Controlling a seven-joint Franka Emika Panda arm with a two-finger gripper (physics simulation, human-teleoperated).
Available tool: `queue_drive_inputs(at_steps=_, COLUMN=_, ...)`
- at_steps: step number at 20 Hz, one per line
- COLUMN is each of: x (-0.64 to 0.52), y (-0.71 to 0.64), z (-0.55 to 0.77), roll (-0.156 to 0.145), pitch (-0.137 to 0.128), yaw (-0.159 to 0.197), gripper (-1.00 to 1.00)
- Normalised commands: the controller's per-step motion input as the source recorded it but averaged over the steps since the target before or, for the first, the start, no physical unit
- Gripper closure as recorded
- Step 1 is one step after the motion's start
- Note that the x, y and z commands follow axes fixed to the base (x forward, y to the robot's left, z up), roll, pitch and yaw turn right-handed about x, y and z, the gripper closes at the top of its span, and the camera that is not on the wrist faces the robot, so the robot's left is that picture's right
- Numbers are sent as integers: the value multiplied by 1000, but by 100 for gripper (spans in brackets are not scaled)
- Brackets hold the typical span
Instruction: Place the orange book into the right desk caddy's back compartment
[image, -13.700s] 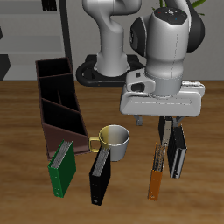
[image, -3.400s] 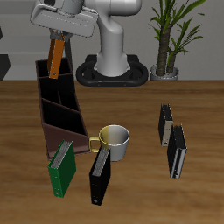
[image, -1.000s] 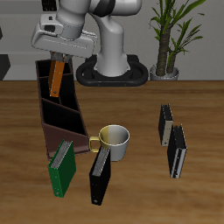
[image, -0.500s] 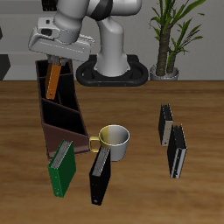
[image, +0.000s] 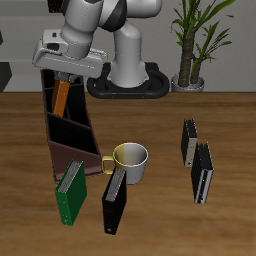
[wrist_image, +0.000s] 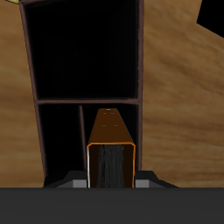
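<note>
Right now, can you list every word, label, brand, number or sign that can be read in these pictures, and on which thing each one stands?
None can be read.
orange book, held in the claw over the right desk caddy: plain cover, no title in either view.
green book: pale patch, too small and blurred to read.
black books: no print visible.
mug: plain.

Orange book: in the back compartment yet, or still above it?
Partly in: orange book stands upright, its lower end below the right desk caddy rim, gripper holding its top.
</note>
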Motion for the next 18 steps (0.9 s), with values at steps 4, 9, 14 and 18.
queue_drive_inputs(at_steps=4, x=31, y=-78, z=-111, roll=-5, pitch=16, yaw=-21, gripper=100)
queue_drive_inputs(at_steps=9, x=33, y=-43, z=-128, roll=-2, pitch=10, yaw=-4, gripper=100)
queue_drive_inputs(at_steps=14, x=76, y=-16, z=-236, roll=0, pitch=22, yaw=-6, gripper=100)
queue_drive_inputs(at_steps=18, x=68, y=-52, z=-191, roll=-9, pitch=26, yaw=-8, gripper=100)
